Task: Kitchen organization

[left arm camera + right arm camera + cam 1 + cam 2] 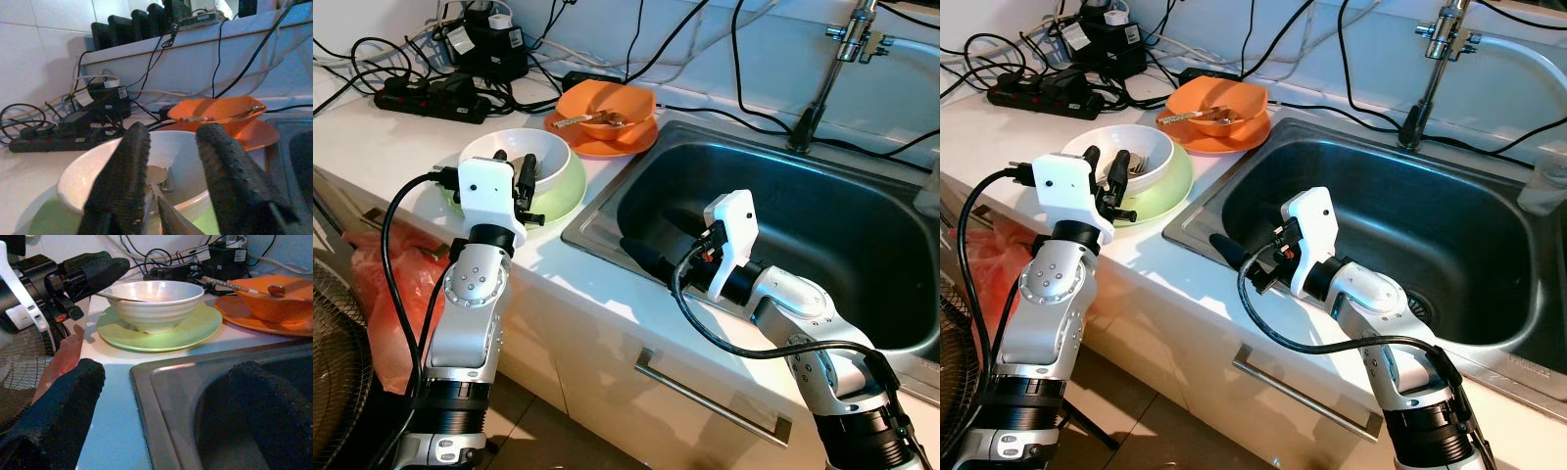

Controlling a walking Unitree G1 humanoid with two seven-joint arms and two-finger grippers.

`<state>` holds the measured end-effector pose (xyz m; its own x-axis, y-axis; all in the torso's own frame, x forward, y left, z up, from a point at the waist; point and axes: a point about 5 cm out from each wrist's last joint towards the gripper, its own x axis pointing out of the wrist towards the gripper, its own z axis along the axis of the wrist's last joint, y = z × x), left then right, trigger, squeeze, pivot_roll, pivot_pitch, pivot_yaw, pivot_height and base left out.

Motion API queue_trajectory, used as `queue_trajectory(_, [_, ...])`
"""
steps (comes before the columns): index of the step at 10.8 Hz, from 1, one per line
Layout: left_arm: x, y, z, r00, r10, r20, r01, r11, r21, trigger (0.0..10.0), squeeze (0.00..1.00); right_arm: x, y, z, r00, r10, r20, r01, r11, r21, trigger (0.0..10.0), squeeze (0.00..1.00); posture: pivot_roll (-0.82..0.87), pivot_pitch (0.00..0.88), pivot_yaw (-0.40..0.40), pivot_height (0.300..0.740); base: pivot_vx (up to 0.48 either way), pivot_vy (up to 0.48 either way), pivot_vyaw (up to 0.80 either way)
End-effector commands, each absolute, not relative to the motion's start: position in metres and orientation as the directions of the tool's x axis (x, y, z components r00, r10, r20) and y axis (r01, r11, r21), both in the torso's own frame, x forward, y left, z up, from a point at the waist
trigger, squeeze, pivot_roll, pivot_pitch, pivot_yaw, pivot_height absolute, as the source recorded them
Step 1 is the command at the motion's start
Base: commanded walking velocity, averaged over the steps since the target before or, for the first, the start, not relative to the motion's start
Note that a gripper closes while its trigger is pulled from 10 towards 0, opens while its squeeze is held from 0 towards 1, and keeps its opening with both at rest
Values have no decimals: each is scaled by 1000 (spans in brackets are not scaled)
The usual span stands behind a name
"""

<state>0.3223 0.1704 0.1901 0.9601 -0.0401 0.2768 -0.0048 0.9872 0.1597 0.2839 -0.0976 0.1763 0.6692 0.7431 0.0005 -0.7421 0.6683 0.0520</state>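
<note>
A white tabletop (372,147) runs along a tiled wall, with a steel sink (862,235) set into it at my right. A white bowl (524,157) sits on a green plate (570,186) near the tabletop's front edge; an orange bowl (607,103) stands behind. My left pincer (527,181), fingers apart, hovers at the white bowl's rim. My right pincer (641,253), released, straddles the sink's near-left corner.
</note>
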Motion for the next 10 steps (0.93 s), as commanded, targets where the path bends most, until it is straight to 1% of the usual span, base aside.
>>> queue_trajectory(1, [322, 169, 189, 959, -45, 280, -6, 984, 177, 10000, 1000, 285, -99, 178, 679, 734, 1, -734, 678, 36, 10000, 1000, 0, 0, 11, 740, 0, 0, 0])
queue_trajectory(2, [322, 170, 189, 959, -42, 279, -9, 984, 180, 10000, 1000, 285, -99, 178, 678, 735, 2, -734, 678, 35, 10000, 1000, 0, 0, 10, 740, 0, 0, 0])
queue_trajectory(3, [323, 172, 186, 965, -26, 261, -28, 979, 200, 10000, 373, 285, -99, 178, 678, 735, 3, -735, 677, 35, 10000, 1000, 0, 0, 10, 740, 0, 0, 0])
queue_trajectory(4, [325, 173, 184, 967, -19, 253, -34, 979, 202, 10000, 0, 285, -99, 178, 678, 736, 2, -735, 677, 35, 10000, 1000, -1, 0, 8, 740, 0, 0, 0])
queue_trajectory(7, [332, 176, 175, 976, -10, 217, -32, 981, 190, 10000, 0, 283, -100, 179, 682, 731, 1, -731, 681, 34, 10000, 1000, -17, 0, 11, 740, 0, 0, 0])
queue_trajectory(8, [333, 177, 175, 977, -9, 215, -32, 982, 187, 7255, 0, 283, -100, 179, 683, 730, 0, -730, 683, 33, 10000, 1000, -17, 0, 12, 740, 0, 0, 0])
queue_trajectory(9, [335, 178, 177, 975, -16, 224, -25, 983, 180, 667, 0, 283, -100, 179, 685, 729, 1, -728, 684, 34, 10000, 1000, -16, 0, 14, 740, 0, 0, 0])
queue_trajectory(10, [335, 178, 178, 973, -17, 228, -24, 984, 178, 0, 0, 283, -100, 179, 685, 728, 2, -728, 685, 35, 10000, 1000, -14, 0, 15, 740, 0, 0, 0])
